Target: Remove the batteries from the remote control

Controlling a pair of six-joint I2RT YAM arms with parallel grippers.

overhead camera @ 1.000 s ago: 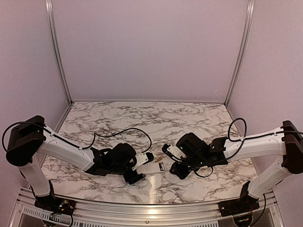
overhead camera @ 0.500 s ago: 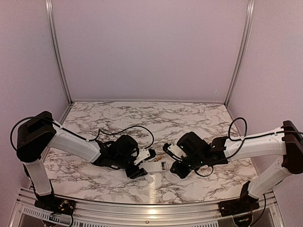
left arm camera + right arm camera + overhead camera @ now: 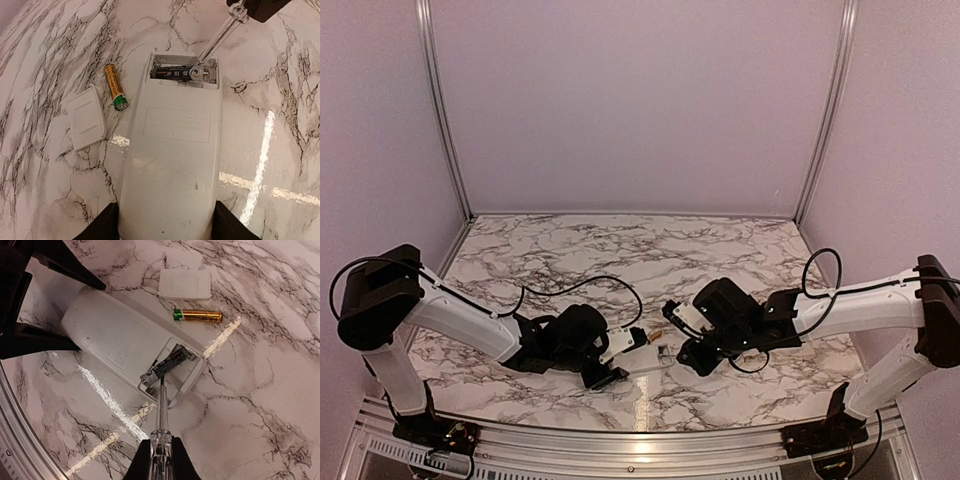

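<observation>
The white remote control (image 3: 172, 150) lies back-up on the marble, and my left gripper (image 3: 165, 222) is shut on its near end, a black finger against each side. Its battery bay is open, with a dark battery (image 3: 181, 73) still inside. A gold-orange battery (image 3: 114, 93) lies loose on the table to the left, next to the detached white back panel (image 3: 86, 124). My right gripper (image 3: 161, 456) is shut on a clear-handled screwdriver (image 3: 161, 410), whose tip touches the dark battery (image 3: 167, 365). In the top view the remote control (image 3: 653, 356) sits between both grippers.
Both arms meet near the table's front edge (image 3: 640, 432). The left gripper's black fingers (image 3: 45, 337) fill the upper left of the right wrist view. Bare marble extends behind towards the back wall.
My left gripper's jaws have narrowed onto the remote's sides, and the left arm has shifted slightly. The right gripper and screwdriver have barely moved.
</observation>
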